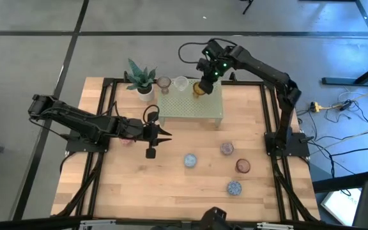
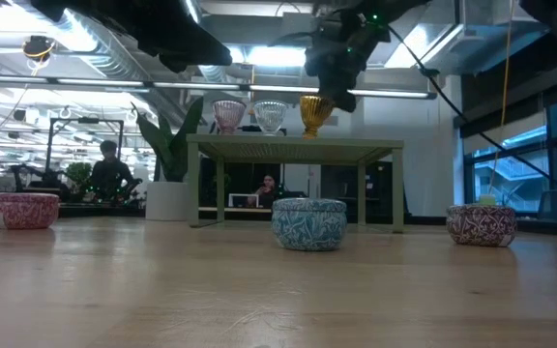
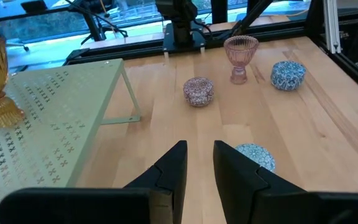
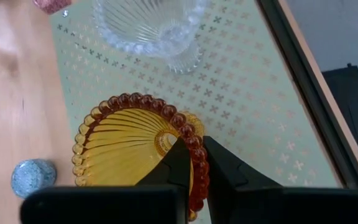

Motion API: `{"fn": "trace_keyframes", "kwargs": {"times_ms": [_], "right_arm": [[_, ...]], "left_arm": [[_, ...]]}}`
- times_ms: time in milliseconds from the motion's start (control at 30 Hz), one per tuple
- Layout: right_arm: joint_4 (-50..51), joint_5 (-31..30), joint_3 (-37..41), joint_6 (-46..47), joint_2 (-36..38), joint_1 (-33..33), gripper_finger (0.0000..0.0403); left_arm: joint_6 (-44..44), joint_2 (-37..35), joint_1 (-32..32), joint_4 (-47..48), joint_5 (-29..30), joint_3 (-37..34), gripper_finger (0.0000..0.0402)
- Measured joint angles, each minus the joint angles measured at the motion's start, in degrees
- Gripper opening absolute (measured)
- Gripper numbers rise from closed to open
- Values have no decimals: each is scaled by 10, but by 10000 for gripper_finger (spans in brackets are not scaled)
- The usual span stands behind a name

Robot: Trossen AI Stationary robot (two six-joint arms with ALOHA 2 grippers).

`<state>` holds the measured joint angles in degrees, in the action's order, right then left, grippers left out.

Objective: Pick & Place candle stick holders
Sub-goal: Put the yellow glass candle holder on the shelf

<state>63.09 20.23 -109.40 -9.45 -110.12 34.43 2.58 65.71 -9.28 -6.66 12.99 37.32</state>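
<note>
From above, the right gripper (image 1: 204, 82) sits over the amber holder (image 1: 199, 89) on the far edge of the pale green stand (image 1: 190, 105), beside the clear holder (image 1: 181, 83) and a pinkish one (image 1: 164, 82), with the potted plant (image 1: 140, 80) just left of the stand. The left gripper (image 1: 163, 134) hovers over bare table (image 1: 171, 191) in front of the stand, its fingers slightly apart around nothing. Five more holders stand on the table (a blue one (image 1: 190, 160) nearest the left gripper). At table height, three cups line the stand's top, with the right gripper directly above the amber one (image 2: 315, 113). The left wrist view shows its fingers (image 3: 173, 168) parted over wood. The right wrist view shows the fingers (image 4: 179, 165) pinching the amber holder's beaded rim (image 4: 188, 140).
</note>
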Motion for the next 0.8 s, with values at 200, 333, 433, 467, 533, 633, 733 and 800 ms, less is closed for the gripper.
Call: {"fn": "trace_keyframes", "kwargs": {"times_ms": [200, 333, 433, 467, 533, 633, 733, 800], "right_arm": [[-1, 6, -1, 0, -8, 9, 28], [-1, 4, -1, 0, -9, 10, 28], [-1, 6, -1, -1, -9, 11, 33], [-1, 7, -1, -2, -9, 11, 37], [0, 8, -1, -13, -10, 11, 48], [4, 6, 0, -22, -11, 11, 70], [3, 6, 0, -27, -11, 11, 88], [3, 6, 0, -29, -11, 11, 98]], "left_arm": [[-3, 0, 0, 0, 0, 0, 75], [-3, 0, 0, 0, -1, 0, 75], [-3, 0, 0, 0, -1, 0, 75], [-3, 0, 0, 0, -1, 0, 75], [-3, 0, 0, 0, -1, 0, 75], [-3, 0, 0, 0, -3, 0, 75], [-3, 0, 0, 0, -3, 0, 75], [-3, 0, 0, 0, -3, 0, 75]]}}
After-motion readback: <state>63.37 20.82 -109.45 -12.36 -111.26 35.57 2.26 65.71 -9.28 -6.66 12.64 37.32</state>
